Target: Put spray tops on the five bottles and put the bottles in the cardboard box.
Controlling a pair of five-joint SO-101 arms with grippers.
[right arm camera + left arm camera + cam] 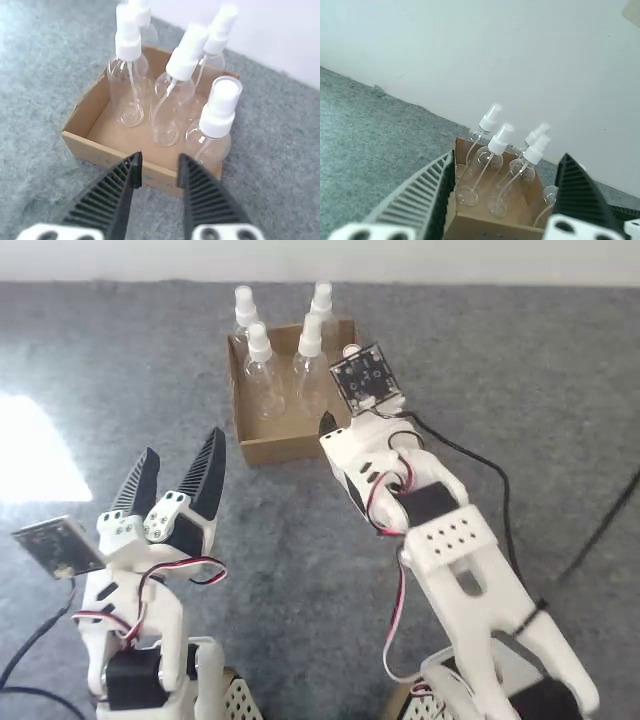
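The cardboard box (pixel 262 448) stands at the back middle of the grey mat. Several clear bottles with white spray tops stand upright inside it, among them a front-left bottle (pixel 264 375) and a middle bottle (pixel 310 365). In the right wrist view the nearest bottle (pixel 212 131) stands in the box's corner (pixel 90 145). My right gripper (pixel 159 159) hangs just in front of the box's near wall, open by a narrow gap, holding nothing. It sits under its camera board (pixel 367 378). My left gripper (pixel 185 445) stands wide open and empty at the front left, well short of the box (pixel 485 225).
A white wall (pixel 520 60) rises just behind the box. Black cables (pixel 480 465) run over the mat to the right of the right arm. Bare grey mat (pixel 110 370) lies to the left of the box and between the two arms.
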